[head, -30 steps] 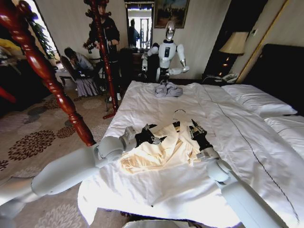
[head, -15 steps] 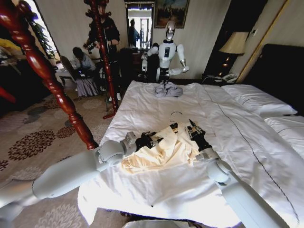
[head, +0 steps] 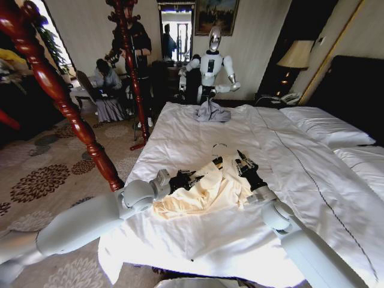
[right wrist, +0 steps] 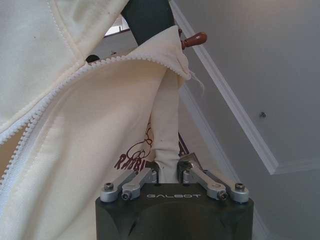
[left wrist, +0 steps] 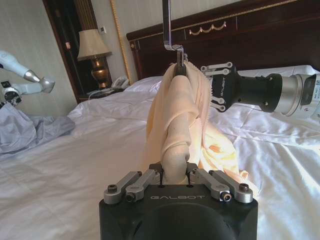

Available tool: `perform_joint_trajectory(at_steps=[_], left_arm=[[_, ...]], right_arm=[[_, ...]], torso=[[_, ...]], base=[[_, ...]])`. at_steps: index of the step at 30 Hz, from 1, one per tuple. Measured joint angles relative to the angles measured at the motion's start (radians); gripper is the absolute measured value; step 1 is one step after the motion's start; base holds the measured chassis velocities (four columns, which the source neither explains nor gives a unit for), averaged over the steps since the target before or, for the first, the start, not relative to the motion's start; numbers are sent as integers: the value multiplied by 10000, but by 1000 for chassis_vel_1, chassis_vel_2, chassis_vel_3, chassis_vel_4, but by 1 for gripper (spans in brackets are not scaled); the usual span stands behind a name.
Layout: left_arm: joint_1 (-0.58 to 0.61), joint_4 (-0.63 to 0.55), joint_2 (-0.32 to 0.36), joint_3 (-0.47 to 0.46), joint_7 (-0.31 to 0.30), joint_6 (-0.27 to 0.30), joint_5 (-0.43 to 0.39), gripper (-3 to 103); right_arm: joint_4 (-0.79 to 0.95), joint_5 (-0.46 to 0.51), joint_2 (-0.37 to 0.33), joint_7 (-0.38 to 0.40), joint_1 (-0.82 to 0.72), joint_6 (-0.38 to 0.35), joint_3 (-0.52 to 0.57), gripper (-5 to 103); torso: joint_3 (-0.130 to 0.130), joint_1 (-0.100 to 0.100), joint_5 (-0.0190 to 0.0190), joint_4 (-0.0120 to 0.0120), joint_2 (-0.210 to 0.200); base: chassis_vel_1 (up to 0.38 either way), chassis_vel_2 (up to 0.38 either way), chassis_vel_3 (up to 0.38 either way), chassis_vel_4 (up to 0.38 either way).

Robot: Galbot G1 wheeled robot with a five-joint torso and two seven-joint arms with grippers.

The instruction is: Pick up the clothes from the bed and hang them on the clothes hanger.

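**Holding the sweatshirt on both sides, hanger already at the collar**

Gripping with both arms, the robot has the cream sweatshirt (head: 201,192) bunched on the bed (head: 312,180), near the side edge closest to the robot's left. The left claw (head: 193,177) is clenched on a fold of the cloth, and the wrist view shows this fold pinched between its fingers (left wrist: 150,176). The right claw (head: 240,162) is also clenched on the fabric, near the zip edge. The black hanger (head: 219,161) lies at the top of the garment, its silver hook (left wrist: 169,27) standing above the cloth.

I judge the step is fitting the garment on the hanger. The next move needs the shoulders spread over the hanger arms without dropping either fold.

Open sheet lies toward the pillows (head: 324,126); the wooden coat stand (head: 66,102) is close on the left, so less room there
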Motion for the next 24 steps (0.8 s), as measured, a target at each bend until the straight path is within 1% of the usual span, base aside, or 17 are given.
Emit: perform_joint_trajectory(at_steps=[4,11,12,13,14,15,16,18,19,20,22,23,24], left_arm=[[106,141,-78,-4,74,-381,271,19],[95,200,-89,-14,75,-480,312,19],[94,240,-111,-23,78,-488,312,19],[110,291,-143,-42,78,-497,311,19],[123,304,-157,-62,74,-506,312,19],[162,313,-172,-90,71,-517,312,18],[162,313,-172,-90,71,-517,312,18],[214,307,-176,-95,64,-517,310,18],[232,300,-174,-102,61,-517,305,18],[305,294,-173,-140,52,-524,287,18],[332,294,-173,-157,50,-532,281,18],[354,292,-167,-173,47,-551,276,18],[354,292,-167,-173,47,-551,276,18]], right_arm=[[-2,109,-1,-6,4,-12,-14,18],[64,68,-15,-56,-104,-11,53,18],[109,93,-23,-96,-112,-44,64,15],[170,114,-29,-120,-121,-75,65,21],[193,118,-29,-132,-131,-82,63,21],[196,124,-36,-148,-147,-92,66,26],[196,124,-36,-148,-147,-92,66,26],[196,125,-40,-168,-162,-92,67,37],[196,129,-39,-186,-165,-91,67,37],[178,145,-42,-243,-172,-70,64,47],[163,146,-42,-257,-174,-55,60,47],[143,147,-36,-266,-178,-30,51,58],[143,147,-36,-266,-178,-30,51,58]], torso=[[0,1,0,-2,-1],[0,0,1,-1,0],[0,0,1,-2,0],[0,0,0,-2,-1],[0,0,0,-2,-1],[0,1,0,-1,0],[0,1,0,-1,0],[0,0,0,-1,0],[0,0,1,-2,0],[0,0,0,-1,0],[0,1,0,-1,-1],[0,0,0,0,0],[0,0,0,0,0]], base=[[0,0,0,0],[0,0,0,0],[0,0,0,0],[0,0,0,0],[0,0,0,0],[0,0,0,0],[0,0,0,0],[0,0,0,0],[0,0,0,0],[0,0,0,0],[0,0,0,0],[0,0,0,0],[0,0,0,0]])
